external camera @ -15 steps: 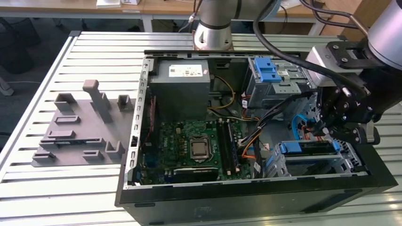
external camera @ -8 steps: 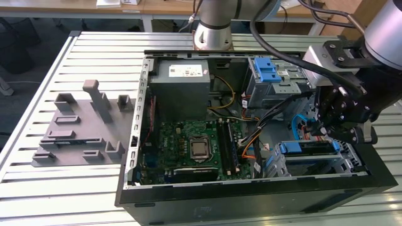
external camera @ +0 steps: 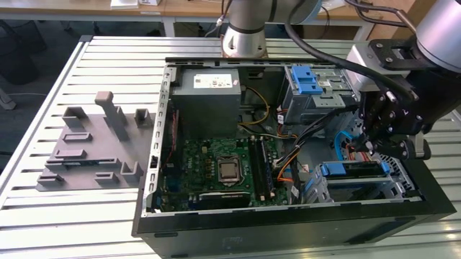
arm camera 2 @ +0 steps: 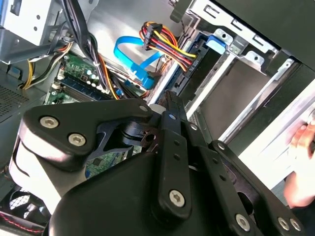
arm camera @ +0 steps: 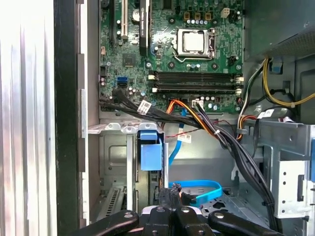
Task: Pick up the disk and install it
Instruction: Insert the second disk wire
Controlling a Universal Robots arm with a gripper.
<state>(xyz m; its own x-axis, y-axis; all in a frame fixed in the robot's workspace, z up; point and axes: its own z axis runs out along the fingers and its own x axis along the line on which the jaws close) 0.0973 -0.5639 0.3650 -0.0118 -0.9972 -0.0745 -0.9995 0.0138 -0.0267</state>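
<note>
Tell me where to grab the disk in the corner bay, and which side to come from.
Grip the disk across its exposed upper edge, between the blue rails, coming straight down through the case's open side. It appears to stand on edge in the metal bay, so the walls likely cover its broad faces and only that narrow edge looks reachable. The gripper hangs just above it.

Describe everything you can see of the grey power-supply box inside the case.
The power-supply box is a plain grey metal block with a small white sticker on its upward face. It lies flat in a corner of the open case, beside the green motherboard. Yellow and black wires leave its side.
</note>
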